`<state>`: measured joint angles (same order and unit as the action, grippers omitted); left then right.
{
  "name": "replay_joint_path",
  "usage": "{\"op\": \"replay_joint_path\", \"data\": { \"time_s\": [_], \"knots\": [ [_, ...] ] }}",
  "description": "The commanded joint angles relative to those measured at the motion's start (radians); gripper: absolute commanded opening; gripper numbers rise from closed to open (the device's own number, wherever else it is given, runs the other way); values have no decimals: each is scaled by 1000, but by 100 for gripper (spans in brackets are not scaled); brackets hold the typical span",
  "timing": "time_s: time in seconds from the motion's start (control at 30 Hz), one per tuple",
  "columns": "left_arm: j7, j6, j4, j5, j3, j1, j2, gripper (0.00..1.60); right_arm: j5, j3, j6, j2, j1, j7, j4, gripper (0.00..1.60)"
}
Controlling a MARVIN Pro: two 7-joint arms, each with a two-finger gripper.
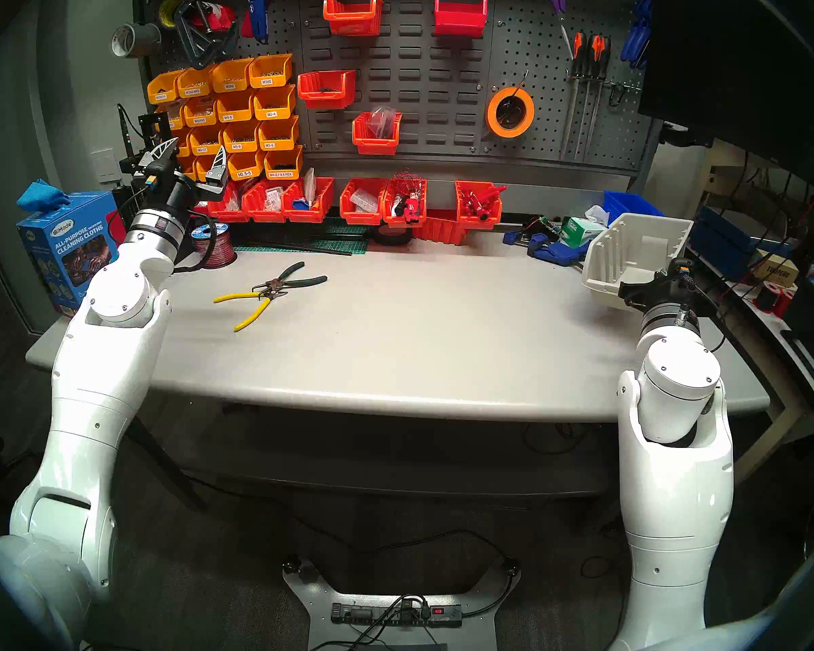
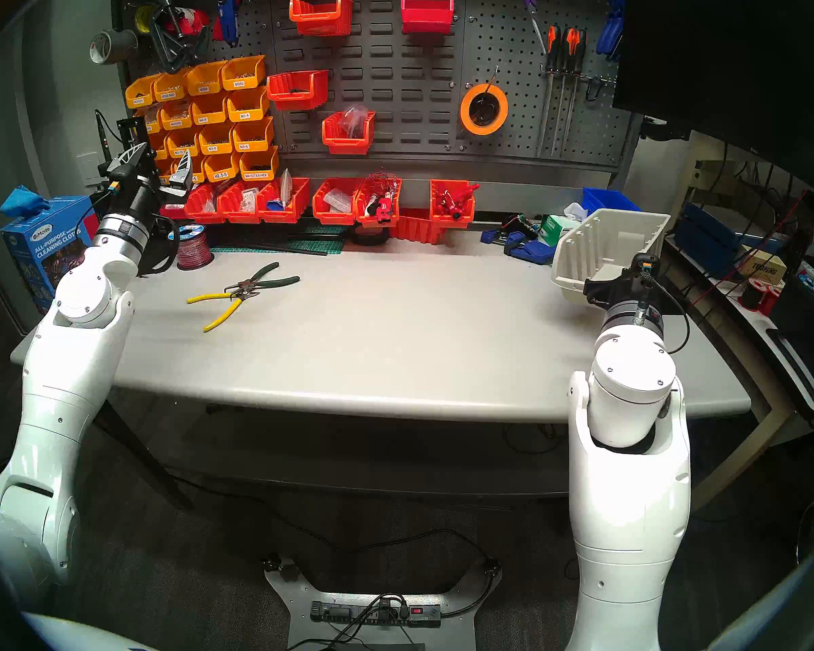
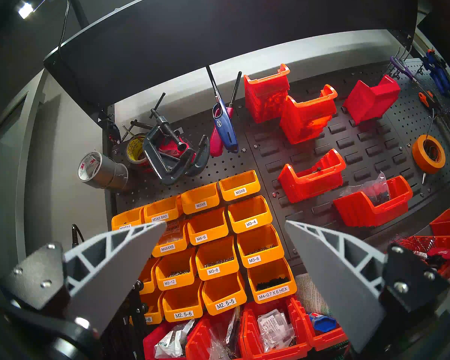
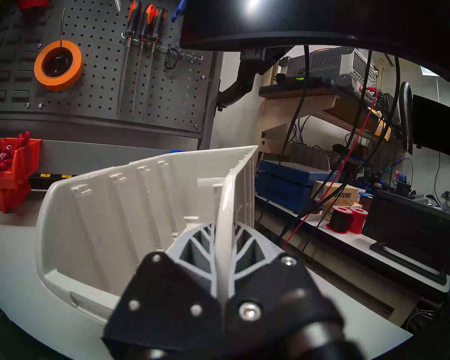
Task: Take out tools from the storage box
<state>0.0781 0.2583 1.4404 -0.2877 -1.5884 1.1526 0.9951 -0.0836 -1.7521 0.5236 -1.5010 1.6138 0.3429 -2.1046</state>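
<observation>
From my head cameras, my right hand [image 1: 640, 286] pinches the near wall of the off-white storage box [image 1: 630, 250], which sits tilted at the right end of the grey tabletop [image 1: 419, 344], its open side turned toward the middle; I cannot tell whether it touches the surface. The yellow-handled pliers [image 1: 250, 305] and the green-handled pliers [image 1: 292, 279] lie on the tabletop left of centre, jaws overlapping, well apart from the box. My left hand [image 1: 191, 159] is raised in front of the yellow parts bins [image 1: 236, 114], its fingers spread with nothing between them.

In the other head view the layout matches: storage box [image 2: 602, 246] at the right, both pliers [image 2: 243, 293] on the left.

My left wrist camera shows my left hand [image 3: 225, 223] spread wide, facing the yellow parts bins [image 3: 218, 247] on the pegboard [image 3: 361, 149].

My right wrist camera shows my right hand [image 4: 225, 225] pressed together on the thin side wall of the storage box [image 4: 120, 216], whose visible interior is empty.
</observation>
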Motion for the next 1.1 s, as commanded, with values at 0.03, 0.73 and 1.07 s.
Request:
{"op": "replay_joint_path", "data": {
  "time_s": [0.03,0.73,1.07],
  "knots": [
    [-1,4,7,2,-1,-14,-1,160,-8,18,17,2,-31,8,6,29],
    [-2,4,7,2,0,-14,-2,160,-27,61,13,6,-94,42,65,160],
    [-2,4,7,1,0,-14,-2,160,-50,105,-9,29,-136,44,84,160]
  ]
}}
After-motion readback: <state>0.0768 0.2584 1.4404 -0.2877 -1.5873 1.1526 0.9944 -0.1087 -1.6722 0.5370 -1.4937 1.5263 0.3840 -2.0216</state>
